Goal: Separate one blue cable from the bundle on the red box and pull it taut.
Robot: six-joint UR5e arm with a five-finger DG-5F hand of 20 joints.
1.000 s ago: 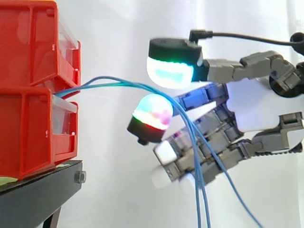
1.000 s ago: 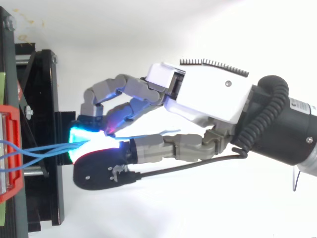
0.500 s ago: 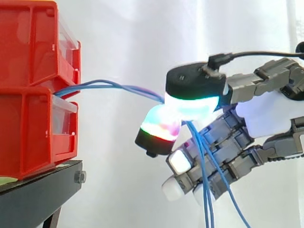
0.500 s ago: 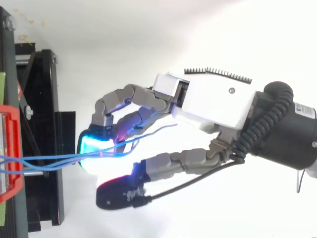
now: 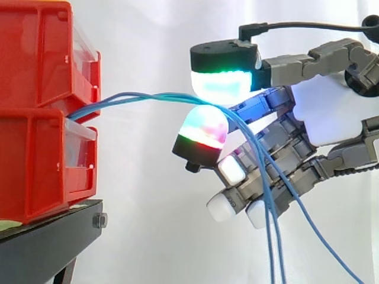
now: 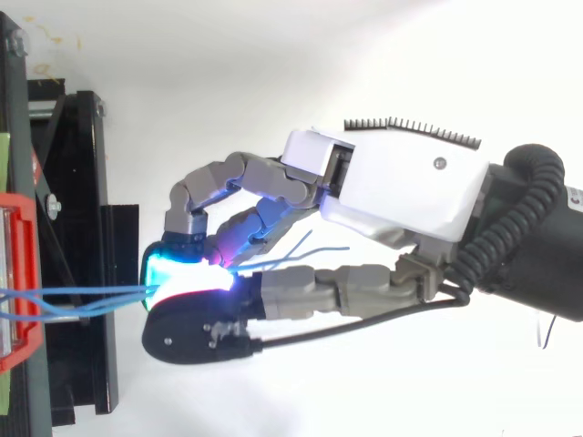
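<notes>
As it reaches in from R, hand (image 5: pixel 325 115) curls fingers (image 5: pixel 201 127), thumb pinching blue cables (image 5: pixel 148 95).

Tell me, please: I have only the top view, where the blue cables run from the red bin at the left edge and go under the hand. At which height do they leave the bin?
Observer: In the side view two red bins stand stacked. The blue cables come out where the upper one meets the lower one.
Operator: Do they run straight to the hand?
Observer: No. They arch upward, then bend down at the hand.
Operator: And after the hand?
Observer: They hang down in front of it, spread apart, and leave the picture at its bottom edge.
</notes>
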